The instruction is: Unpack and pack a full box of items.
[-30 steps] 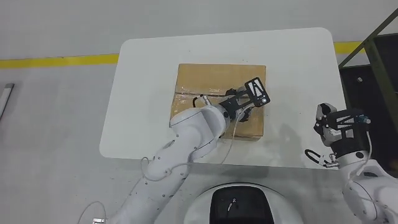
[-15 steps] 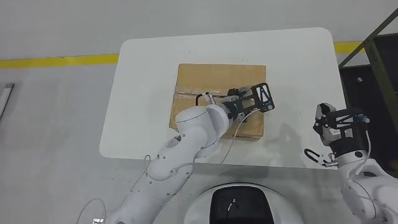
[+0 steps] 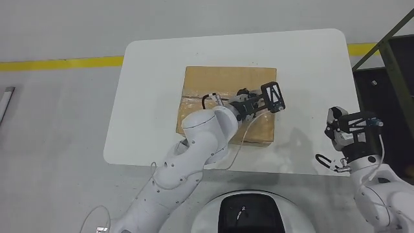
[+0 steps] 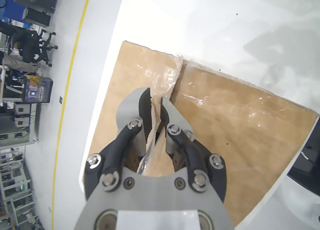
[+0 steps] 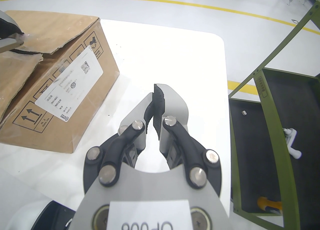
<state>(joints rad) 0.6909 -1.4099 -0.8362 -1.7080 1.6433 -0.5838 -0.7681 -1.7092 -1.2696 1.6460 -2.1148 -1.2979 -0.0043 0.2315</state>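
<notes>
A brown cardboard box (image 3: pixel 220 84) stands in the middle of the white table (image 3: pixel 310 58), its top seam covered with torn clear tape. My left gripper (image 3: pixel 270 98) is over the box's right end. In the left wrist view that gripper (image 4: pixel 156 98) is closing on the raised edge of a top flap (image 4: pixel 152 136) at the seam. The right wrist view shows the box (image 5: pixel 62 71) with that flap lifted and the left gripper (image 5: pixel 8 38) at it. My right gripper (image 3: pixel 337 118) hangs by the table's front right corner, shut (image 5: pixel 155 101) and empty.
A green metal frame with a black shelf (image 5: pixel 275 121) stands just right of the table, holding a small white part (image 5: pixel 291 142) and an orange thing (image 5: pixel 266 202). A white label (image 5: pixel 70 83) is on the box's side. Bare table lies between the box and my right gripper.
My left gripper has shifted slightly to the right over the box's end and turned a little, still on the flap. The right arm has hardly moved.
</notes>
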